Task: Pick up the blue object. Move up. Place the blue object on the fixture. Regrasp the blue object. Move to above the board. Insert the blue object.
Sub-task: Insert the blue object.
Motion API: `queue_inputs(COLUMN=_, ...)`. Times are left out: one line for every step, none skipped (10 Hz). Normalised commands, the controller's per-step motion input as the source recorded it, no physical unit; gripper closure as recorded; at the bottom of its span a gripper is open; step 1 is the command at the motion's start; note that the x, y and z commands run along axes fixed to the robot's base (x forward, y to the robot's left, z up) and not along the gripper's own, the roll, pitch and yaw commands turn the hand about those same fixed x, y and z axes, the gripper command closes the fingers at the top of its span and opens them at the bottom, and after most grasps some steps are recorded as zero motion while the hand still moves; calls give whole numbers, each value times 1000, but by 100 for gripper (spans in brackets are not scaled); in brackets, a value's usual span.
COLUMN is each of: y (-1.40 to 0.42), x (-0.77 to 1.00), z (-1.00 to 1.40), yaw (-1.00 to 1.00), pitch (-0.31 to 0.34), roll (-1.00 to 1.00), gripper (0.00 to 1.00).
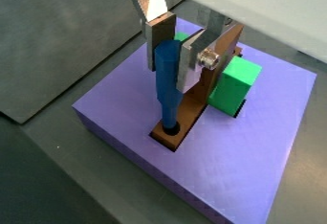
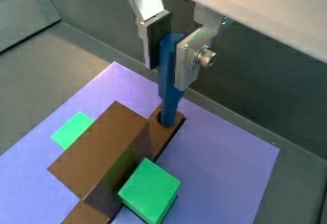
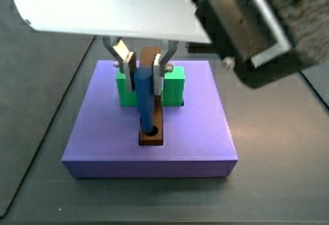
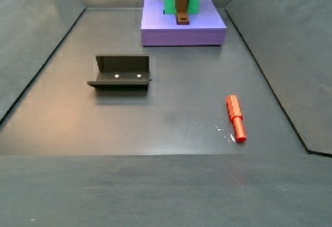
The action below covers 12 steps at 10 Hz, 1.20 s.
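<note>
Wrist views show the gripper (image 1: 182,44) holding the blue object (image 1: 166,86) upright, its tip seemingly just above the board's (image 1: 255,161) hole; next, press down.

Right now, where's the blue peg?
The blue peg stands upright between the gripper fingers over the board, its lower end just above the brown strip's hole, beside the green block.
</note>
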Motion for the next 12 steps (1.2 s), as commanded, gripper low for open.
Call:
queue_inputs(y=-89, x=17, z=-57, yaw=0, pitch=0, roll=-47, gripper=100)
queue_inputs(y=-63, x=6, z=-71, yaw=0, pitch=0, roll=-49, gripper=100)
queue_inputs(y=-23, x=40, z=-83, yaw=0, pitch=0, roll=-36, gripper=100)
queue_inputs(y=0, x=183, z=0, yaw=0, pitch=11, roll=-53, gripper=100)
queue_inputs(y=0, x=157, z=0, yaw=11, pitch=1, roll=-73, gripper=100)
queue_inputs(y=0, x=129, z=-14, yaw=9, pitch=0, roll=-73, gripper=100)
queue_inputs(y=0, x=83, z=-49, yaw=0, pitch=0, roll=-63, gripper=100)
queue_inputs(y=0, x=0, z=-123, yaw=0, pitch=0, roll=-43, gripper=100)
queue_inputs(y=0, x=0, z=-71, yaw=0, pitch=-4, roll=-69, gripper=100)
queue_inputs(y=0, x=-3, z=0, yaw=6, pitch=-3, roll=-99, gripper=100)
queue_inputs(y=-31, x=-6, z=0, yaw=29, pitch=-3, roll=-96, gripper=100)
queue_inputs(y=-69, x=0, z=0, yaw=26, pitch=0, roll=-90, gripper=100)
